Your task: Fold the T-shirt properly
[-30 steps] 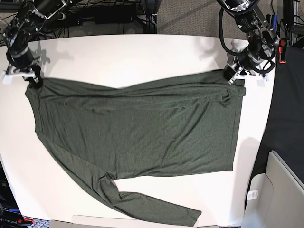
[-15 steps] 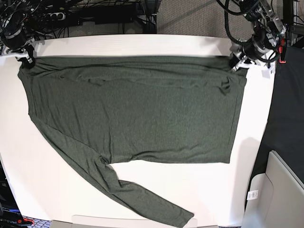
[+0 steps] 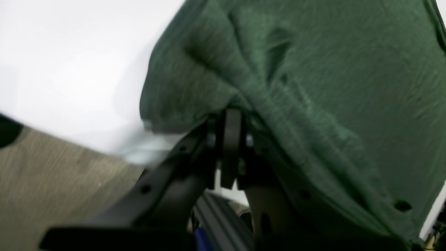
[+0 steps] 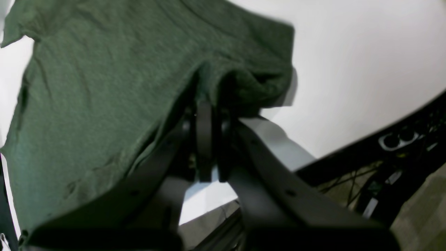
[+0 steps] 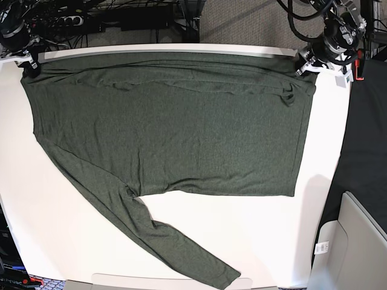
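Shirt (image 5: 175,127) spread flat on the white worktop (image 5: 72,241), long axis running side to side in the base view, far edge stretched taut along the worktop's far side between the two hands. Left hand (image 5: 304,62) clenched on the far corner at the base view's right; right hand (image 5: 28,60) clenched on the far corner at its left. From each hand, cloth falling away toward the near side, so any fold has to carry that held edge toward the near hem. One long sleeve trailing off diagonally to the near edge, its cuff close to the worktop's lip, nearer the left hand's side than the right's. Near hem straight, small puckers just under the left hand's corner.

Base view: whole outline, sleeve and both held corners, but the grips themselves too small to read. Left wrist view: shirt (image 3: 313,87) bunched right over the closed left hand (image 3: 231,120), fabric draping past the fingers. Right wrist view: a fold of shirt (image 4: 104,87) pinched in the closed right hand (image 4: 205,104), bare worktop (image 4: 366,69) beyond. Both wrist views blurred; part of the sleeve showing in the right one.
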Tool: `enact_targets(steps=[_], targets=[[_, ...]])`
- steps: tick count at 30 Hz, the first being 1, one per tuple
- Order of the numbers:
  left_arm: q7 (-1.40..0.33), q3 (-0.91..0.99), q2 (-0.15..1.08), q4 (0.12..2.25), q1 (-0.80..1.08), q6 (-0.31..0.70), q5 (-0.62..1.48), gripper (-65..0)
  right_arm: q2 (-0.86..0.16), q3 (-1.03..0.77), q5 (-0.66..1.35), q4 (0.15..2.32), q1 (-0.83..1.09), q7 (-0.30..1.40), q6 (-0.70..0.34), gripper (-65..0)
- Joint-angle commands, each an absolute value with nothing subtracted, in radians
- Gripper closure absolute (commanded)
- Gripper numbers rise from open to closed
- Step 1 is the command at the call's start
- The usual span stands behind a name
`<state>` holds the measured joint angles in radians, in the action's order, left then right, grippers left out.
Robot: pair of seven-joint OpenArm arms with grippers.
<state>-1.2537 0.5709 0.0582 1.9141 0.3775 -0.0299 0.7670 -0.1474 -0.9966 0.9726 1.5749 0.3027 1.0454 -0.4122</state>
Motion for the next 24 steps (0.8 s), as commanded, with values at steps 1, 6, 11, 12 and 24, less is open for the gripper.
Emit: enact_targets(steps=[1,6,11,12,24], targets=[[-1.251,0.575,0.067,1.933,0.378,-0.031,0.769,0.0,-0.168,-1.006,0.986,1.592,0.306,1.020,-0.415,-0.9],[-1.253,0.578,0.067,1.936,0.389,-0.036,0.769,-2.3,-0.168,-1.006,0.981,1.589,0.308,1.017,-0.407,-1.0],[-1.253,0.578,0.067,1.968,0.430,-0.038,0.769,-9.5,-0.168,-1.015,0.960,1.589,0.315,1.017,-0.406,-1.1],[-1.253,0.578,0.067,1.982,0.438,-0.039,0.769,-10.9,-0.168,-1.030,0.960,1.589,0.320,1.017,-0.406,-1.1],[-1.251,0.578,0.073,2.005,0.456,-0.039,0.769,-17.5,-0.168,-1.058,0.967,1.601,0.344,1.024,-0.404,-18.2]])
